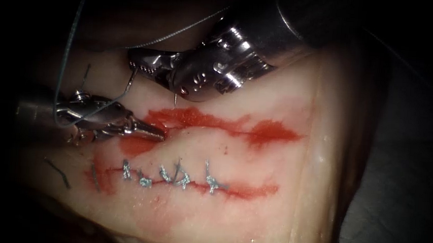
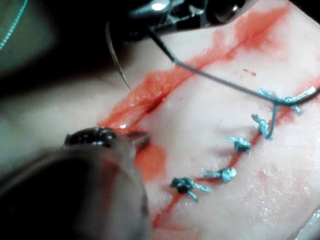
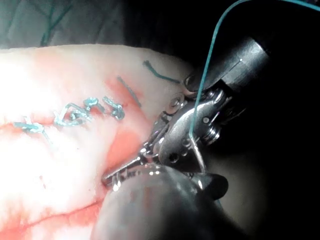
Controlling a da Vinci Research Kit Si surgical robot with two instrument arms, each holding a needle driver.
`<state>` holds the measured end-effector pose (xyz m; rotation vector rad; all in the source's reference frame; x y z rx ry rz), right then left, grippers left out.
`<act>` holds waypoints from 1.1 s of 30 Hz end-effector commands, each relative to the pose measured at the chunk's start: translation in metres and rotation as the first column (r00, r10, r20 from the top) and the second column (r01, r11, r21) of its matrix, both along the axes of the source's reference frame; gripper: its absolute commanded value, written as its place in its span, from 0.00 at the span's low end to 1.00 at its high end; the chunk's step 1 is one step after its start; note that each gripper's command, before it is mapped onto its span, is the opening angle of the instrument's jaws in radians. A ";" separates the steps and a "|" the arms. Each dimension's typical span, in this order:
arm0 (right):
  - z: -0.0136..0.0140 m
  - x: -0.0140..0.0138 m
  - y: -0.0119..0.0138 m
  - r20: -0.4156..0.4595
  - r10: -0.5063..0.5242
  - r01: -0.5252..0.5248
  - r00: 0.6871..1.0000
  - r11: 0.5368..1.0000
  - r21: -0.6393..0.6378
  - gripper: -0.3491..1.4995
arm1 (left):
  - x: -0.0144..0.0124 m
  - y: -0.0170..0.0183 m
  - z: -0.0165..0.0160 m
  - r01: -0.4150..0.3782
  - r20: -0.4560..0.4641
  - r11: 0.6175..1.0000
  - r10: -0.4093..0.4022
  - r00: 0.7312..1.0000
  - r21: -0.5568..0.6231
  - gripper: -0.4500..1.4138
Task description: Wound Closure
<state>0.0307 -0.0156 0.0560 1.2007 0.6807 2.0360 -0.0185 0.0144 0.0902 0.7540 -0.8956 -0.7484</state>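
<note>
The tissue (image 1: 254, 165) carries an open cut (image 1: 216, 127) with red fluid along it, and a stitched cut (image 1: 171, 180) closer to the camera. My right tool (image 1: 141, 64) hovers above the open cut's left part, jaws shut on the curved needle (image 1: 130, 82), which hangs free of the tissue. That needle (image 2: 116, 57) arcs down toward the cut's edge. The left tool (image 1: 157, 132) rests its shut tip at the cut's left end; I cannot tell whether it pinches tissue. Thread (image 1: 69, 40) runs down past the left tool's wrist.
Several teal knots (image 2: 240, 144) sit along the stitched cut. Two cut ends of thread (image 1: 57, 172) lie on the tissue at its left. The tissue's right edge (image 1: 326, 159) drops off into dark. A second strand of thread (image 1: 182, 31) crosses behind the right tool.
</note>
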 end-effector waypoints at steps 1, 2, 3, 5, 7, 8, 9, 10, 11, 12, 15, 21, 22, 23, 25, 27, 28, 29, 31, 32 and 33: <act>0.0003 0.0011 0.0001 0.007 -0.005 0.006 1.000 1.000 -0.010 0.00 | -0.0005 0.0001 0.0005 0.000 0.000 1.000 0.000 1.000 -0.001 0.00; 0.0003 0.0011 0.0001 0.010 -0.007 0.007 1.000 1.000 -0.009 0.00 | -0.0005 0.0001 0.0005 0.000 0.000 1.000 0.000 1.000 -0.001 0.00; 0.0004 0.0011 0.0001 0.013 -0.011 0.011 1.000 1.000 -0.013 0.00 | -0.0005 0.0001 0.0005 0.000 0.000 1.000 0.000 1.000 -0.001 0.00; 0.0004 0.0011 0.0001 0.013 -0.011 0.011 1.000 1.000 -0.014 0.00 | -0.0006 0.0001 0.0004 0.000 0.000 1.000 0.000 1.000 -0.001 0.00; 0.0005 0.0012 0.0001 0.016 -0.015 0.016 1.000 1.000 -0.019 0.00 | -0.0006 0.0001 0.0004 0.000 0.000 1.000 0.000 1.000 -0.001 0.00; 0.0005 0.0012 0.0000 0.018 -0.017 0.017 1.000 1.000 -0.019 0.00 | -0.0006 0.0001 0.0004 0.000 0.000 1.000 0.000 1.000 -0.001 0.00; 0.0006 0.0012 0.0000 0.019 -0.017 0.018 1.000 1.000 -0.019 0.00 | -0.0006 0.0001 0.0004 0.000 0.000 1.000 0.000 1.000 -0.001 0.00; 0.0006 0.0012 0.0000 0.023 -0.021 0.021 1.000 1.000 -0.018 0.00 | -0.0006 0.0001 0.0004 0.000 0.000 1.000 0.000 1.000 -0.001 0.00; 0.0007 0.0012 0.0000 0.024 -0.023 0.024 0.999 0.999 -0.024 0.00 | -0.0006 0.0001 0.0004 0.000 0.000 1.000 0.000 1.000 -0.001 0.00; 0.0007 0.0012 -0.0001 0.024 -0.023 0.024 0.999 0.999 -0.024 0.00 | -0.0006 0.0001 0.0004 0.000 0.000 1.000 0.000 1.000 -0.001 0.00; 0.0008 0.0012 -0.0001 0.029 -0.027 0.027 0.999 0.999 -0.024 0.00 | -0.0006 0.0001 0.0004 0.000 0.000 1.000 0.000 1.000 -0.001 0.00; 0.0011 0.0013 -0.0004 0.041 -0.037 0.038 0.999 0.999 -0.023 0.00 | -0.0006 0.0000 0.0004 0.000 0.000 1.000 0.000 1.000 -0.001 0.00; 0.0011 0.0013 -0.0004 0.043 -0.039 0.040 0.998 0.999 -0.022 0.00 | -0.0006 0.0000 0.0004 0.000 0.000 1.000 0.000 1.000 -0.001 0.00; 0.0012 0.0013 -0.0005 0.048 -0.045 0.046 0.998 0.999 -0.026 0.00 | -0.0006 0.0000 0.0004 0.000 0.000 1.000 0.000 1.000 -0.001 0.00; 0.0014 0.0014 -0.0008 0.057 -0.054 0.056 0.997 0.998 -0.026 0.00 | -0.0006 0.0000 0.0004 0.000 0.000 1.000 0.000 1.000 -0.001 0.00; 0.0015 0.0014 -0.0010 0.067 -0.068 0.070 0.995 0.997 -0.034 0.00 | -0.0006 0.0000 0.0004 0.000 0.000 1.000 0.000 1.000 -0.001 0.00; 0.0017 0.0015 -0.0012 0.076 -0.078 0.081 0.994 0.996 -0.036 0.00 | -0.0006 0.0000 0.0004 0.000 0.000 1.000 0.000 1.000 -0.001 0.00; 0.0017 0.0015 -0.0012 0.076 -0.078 0.081 0.994 0.996 -0.036 0.00 | -0.0006 0.0000 0.0004 0.000 0.000 1.000 0.000 1.000 -0.001 0.00; 0.0020 0.0016 -0.0016 0.097 -0.107 0.113 0.989 0.992 -0.058 0.00 | -0.0006 0.0000 0.0004 0.000 0.001 1.000 0.000 1.000 -0.001 0.00; 0.0021 0.0017 -0.0017 0.107 -0.117 0.124 0.987 0.990 -0.059 0.00 | -0.0005 0.0000 0.0004 0.000 0.001 1.000 0.000 1.000 -0.001 0.00; 0.0021 0.0017 -0.0018 0.114 -0.122 0.130 0.986 0.990 -0.064 0.00 | -0.0005 0.0000 0.0004 0.000 0.001 1.000 0.000 1.000 -0.001 0.00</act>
